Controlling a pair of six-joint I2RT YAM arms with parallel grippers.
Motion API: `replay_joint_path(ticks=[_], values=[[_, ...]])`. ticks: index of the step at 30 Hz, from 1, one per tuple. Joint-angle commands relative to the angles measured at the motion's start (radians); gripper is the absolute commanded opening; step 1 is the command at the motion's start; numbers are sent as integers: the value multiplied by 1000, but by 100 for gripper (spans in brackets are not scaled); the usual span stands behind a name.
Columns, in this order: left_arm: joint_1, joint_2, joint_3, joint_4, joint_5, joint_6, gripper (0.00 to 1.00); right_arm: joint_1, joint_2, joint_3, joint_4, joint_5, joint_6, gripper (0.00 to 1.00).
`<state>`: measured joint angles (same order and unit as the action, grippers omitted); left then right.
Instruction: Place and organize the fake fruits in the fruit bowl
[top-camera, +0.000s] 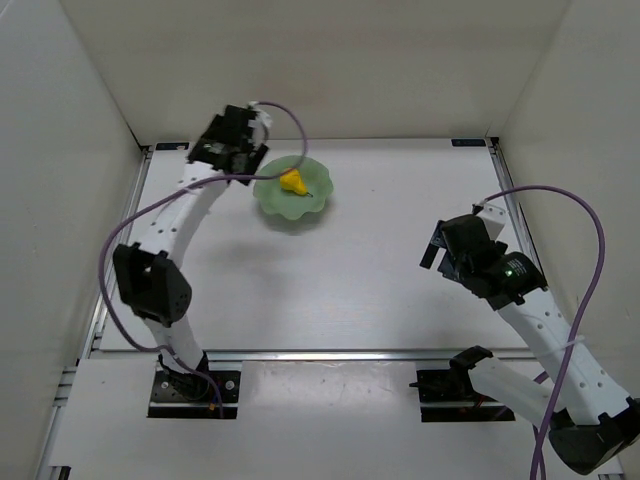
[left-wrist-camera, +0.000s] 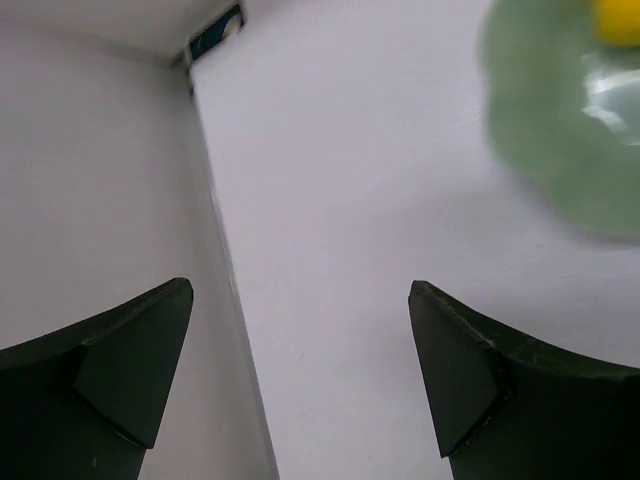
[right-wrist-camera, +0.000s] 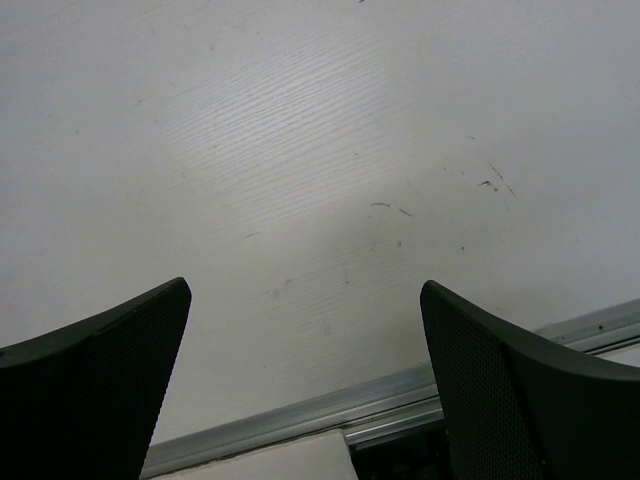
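1. Pear (top-camera: 292, 181) is seen lying in the bowl (top-camera: 316, 205).
2. Left gripper (left-wrist-camera: 300, 375) is held spread wide, near the bowl.
3. Right gripper (right-wrist-camera: 305, 375) is spread wide too, well apart from it.
4. Blue label (left-wrist-camera: 215, 30) can't be read, too blurry.

bright, even light; fruit bowl (left-wrist-camera: 540, 120) blurred

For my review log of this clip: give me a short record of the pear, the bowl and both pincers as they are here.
pear: inside the bowl, near its middle
bowl: upright, far side, left of centre
left pincer: open, empty, beside the bowl, not touching it
right pincer: open, empty, far from the bowl
task state: pear in bowl
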<state>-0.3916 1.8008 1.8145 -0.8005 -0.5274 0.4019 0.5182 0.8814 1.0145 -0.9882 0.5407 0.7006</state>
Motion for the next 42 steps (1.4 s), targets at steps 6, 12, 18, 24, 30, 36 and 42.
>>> replay_joint_path(ticks=[6,12,18,24,30,36,42], values=[[563,-83,-180,-355,393,-248,100,-6,85,-19,106,-94,-35,100],[709,-268,-484,-252,356,-261,100,-6,146,6,151,-131,-66,100],[761,-357,-616,-218,348,-302,100,-15,176,6,180,-142,-108,100],[783,-347,-593,-218,379,-334,100,-15,197,15,180,-151,-141,100],[783,-337,-538,-227,388,-344,100,-15,206,15,189,-151,-141,100],[783,-327,-527,-227,397,-344,100,-15,225,15,198,-160,-141,100],[783,-336,-537,-227,397,-344,100,-15,225,24,198,-160,-141,100]])
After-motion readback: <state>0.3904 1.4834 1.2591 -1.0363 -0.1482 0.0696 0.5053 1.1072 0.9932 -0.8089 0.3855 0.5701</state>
